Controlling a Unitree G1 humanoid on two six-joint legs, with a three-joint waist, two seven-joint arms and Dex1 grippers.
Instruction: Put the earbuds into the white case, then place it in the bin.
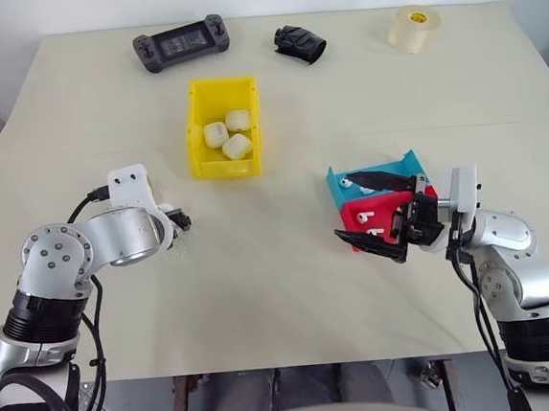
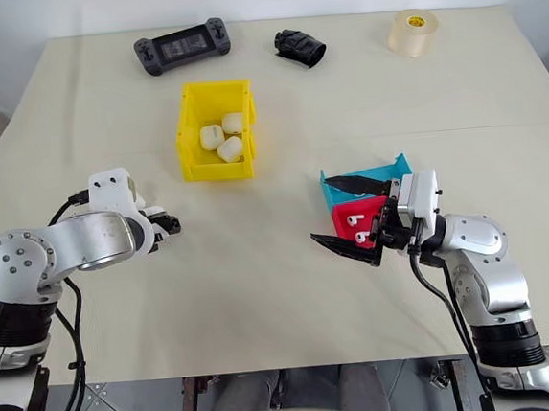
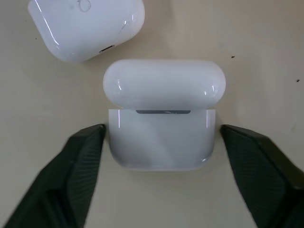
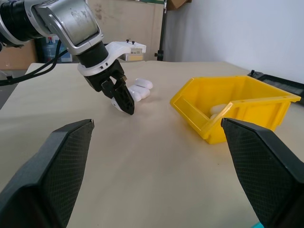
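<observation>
Table [image 1: 292, 290]: pale beige top, bearing all items below. Bin [image 1: 225, 158]: yellow, open-topped, left of centre toward the far side; three white cases [image 1: 227, 134] lie inside. Game controller [image 1: 182, 45]: dark, at the far edge beyond the bin. Black holder [image 1: 300, 44]: to the right of the controller. Tape roll [image 1: 414, 28]: pale, far right corner area. Teal tray [image 1: 387, 175]: on the right side of the table, two earbuds [image 1: 346, 181] visible in it. Red tray [image 1: 376, 217]: touching the teal tray on its near side, with two earbuds [image 1: 368, 214] showing. Right gripper [image 1: 383, 217]: held over the trays, pointing toward the table's left, fingers spread wide with nothing between them. Left gripper [image 3: 161, 142]: angled down over the table on the left, near side of the bin, fingers set either side of a case; one finger [image 3: 83, 156] just at the case wall, the other a little apart from it, so not clamped. White case [image 3: 161, 137]: lying on the table between those fingers, lid [image 3: 164, 83] hinged open. Second case [image 3: 88, 26]: closed, just beside the open lid.
</observation>
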